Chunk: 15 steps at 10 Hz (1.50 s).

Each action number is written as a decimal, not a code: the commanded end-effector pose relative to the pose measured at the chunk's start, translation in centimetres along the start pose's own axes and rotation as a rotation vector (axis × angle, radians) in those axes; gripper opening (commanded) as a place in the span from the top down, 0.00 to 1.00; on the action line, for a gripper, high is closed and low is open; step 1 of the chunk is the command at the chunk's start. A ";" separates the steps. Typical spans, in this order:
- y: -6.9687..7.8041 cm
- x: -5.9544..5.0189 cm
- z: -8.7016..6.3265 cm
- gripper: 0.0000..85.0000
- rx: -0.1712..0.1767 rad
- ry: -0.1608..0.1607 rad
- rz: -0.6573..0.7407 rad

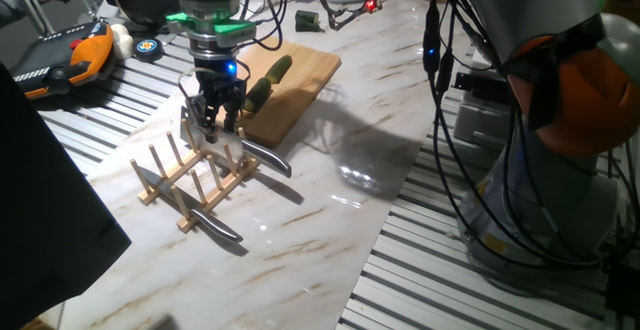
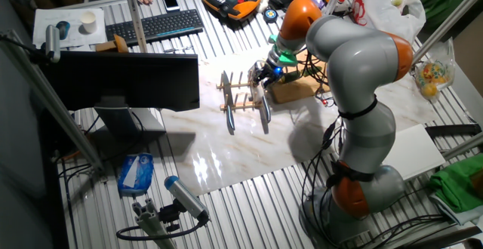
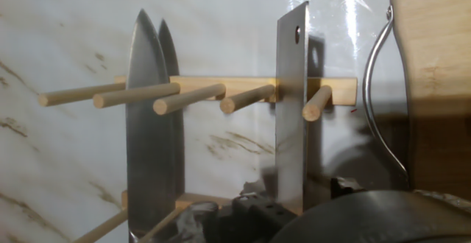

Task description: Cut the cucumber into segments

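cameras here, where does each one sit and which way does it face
One fixed view: low at the table's edge, facing the knife rack, cucumber and pincer; arm base at right.
The other fixed view: high, same side, looking down; whole arm shows.
Hand view: on the hand, looking down at the cleaver.
All share the rack.

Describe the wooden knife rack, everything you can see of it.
The wooden knife rack is pale unfinished wood: two parallel base rails with rows of upright dowel pegs, standing on the marble-patterned table just in front of the cutting board. Two steel blades rest in it: a pointed knife and a square-ended cleaver with a hole near its tip, set in separate slots. The tool hangs directly over the cleaver end; whether it touches the rack or cleaver cannot be told.
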<state>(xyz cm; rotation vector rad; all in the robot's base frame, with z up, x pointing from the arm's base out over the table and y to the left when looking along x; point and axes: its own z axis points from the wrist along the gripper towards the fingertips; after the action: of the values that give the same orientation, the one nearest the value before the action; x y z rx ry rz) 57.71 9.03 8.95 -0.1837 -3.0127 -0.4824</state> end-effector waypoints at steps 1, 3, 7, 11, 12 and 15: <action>0.0 0.0 0.1 0.42 0.000 0.000 0.000; 0.0 0.0 0.1 0.45 -0.002 -0.003 -0.002; 0.0 -0.1 0.2 0.63 -0.008 0.001 -0.002; 0.0 -0.1 0.2 0.81 -0.012 0.002 -0.005; 0.0 -0.1 0.2 0.91 -0.020 0.003 -0.006; 0.0 -0.1 0.2 0.99 -0.026 0.004 -0.006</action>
<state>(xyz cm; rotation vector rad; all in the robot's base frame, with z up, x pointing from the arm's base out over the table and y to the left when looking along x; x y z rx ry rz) 57.83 9.13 8.76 -0.1747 -3.0057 -0.5223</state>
